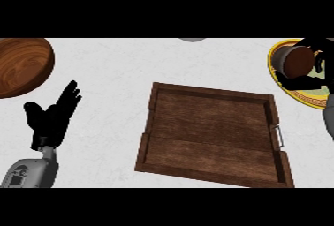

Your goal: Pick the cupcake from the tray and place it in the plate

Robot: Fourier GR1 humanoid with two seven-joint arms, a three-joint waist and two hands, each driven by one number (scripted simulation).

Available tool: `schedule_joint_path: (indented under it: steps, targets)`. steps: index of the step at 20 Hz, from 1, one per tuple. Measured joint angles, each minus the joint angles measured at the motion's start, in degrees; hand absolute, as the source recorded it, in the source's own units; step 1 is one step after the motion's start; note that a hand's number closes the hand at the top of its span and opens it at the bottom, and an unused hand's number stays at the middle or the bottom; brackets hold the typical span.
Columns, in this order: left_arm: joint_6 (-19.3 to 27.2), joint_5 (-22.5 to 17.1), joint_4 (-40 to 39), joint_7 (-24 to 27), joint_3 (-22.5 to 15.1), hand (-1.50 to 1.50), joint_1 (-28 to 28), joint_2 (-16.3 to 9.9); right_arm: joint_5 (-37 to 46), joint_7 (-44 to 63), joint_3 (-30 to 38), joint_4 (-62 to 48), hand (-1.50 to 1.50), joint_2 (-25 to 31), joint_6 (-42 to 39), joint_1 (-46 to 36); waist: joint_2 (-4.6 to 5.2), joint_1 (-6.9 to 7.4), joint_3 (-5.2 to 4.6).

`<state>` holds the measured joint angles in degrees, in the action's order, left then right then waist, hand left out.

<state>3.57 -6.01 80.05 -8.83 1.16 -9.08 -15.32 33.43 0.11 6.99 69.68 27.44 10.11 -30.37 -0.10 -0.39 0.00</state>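
Black hand (51,115), grey forearm (29,172).

We see a tray (212,132) of dark, rough-grained wood with a metal handle (280,136). At upper left, the bowl (20,64) looks like smooth polished wood; the counter (130,66) is matt, faintly mottled white.

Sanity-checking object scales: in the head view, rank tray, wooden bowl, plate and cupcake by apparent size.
1. Tray, clearly largest.
2. Wooden bowl and plate: both cut by the frame, not ranked.
3. Cupcake, smallest, in the right hand.
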Motion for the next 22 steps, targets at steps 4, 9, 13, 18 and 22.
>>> schedule_joint_path:
  steps: [4, 9, 13, 18, 22]
  targets:
    - [-0.53, 0.54, -1.28, -0.27, 0.12, 0.0, -1.98, 0.1, -1.22, -4.01, 4.61, -10.01, 1.5, 2.57, 1.17, -3.24, 0.27, 0.67, 0.02]
    - [-1.21, 1.2, -2.96, 1.86, 0.36, 0.0, -2.06, 0.61, -2.2, -12.07, 9.24, -25.03, 1.5, 6.95, 2.25, -7.68, 0.49, 1.31, 0.06]
    - [-1.25, 1.6, -2.78, 1.56, -0.02, 0.0, -2.76, 1.28, -0.1, -16.95, 9.77, -35.53, 1.5, 10.33, 2.95, -10.32, 0.68, 1.85, 0.08]
    - [-1.01, 2.03, -0.62, -0.18, -0.94, 0.0, -3.25, 1.88, 0.31, -20.15, 10.53, -45.87, -1.5, 13.79, -2.02, -12.61, 1.02, 2.83, 0.2]
    - [-1.34, 1.9, -0.86, -0.3, -0.61, 0.0, -3.85, 1.78, 0.12, -23.94, 10.9, -51.64, -1.5, 15.23, -6.86, -13.77, 1.24, 3.12, 0.25]
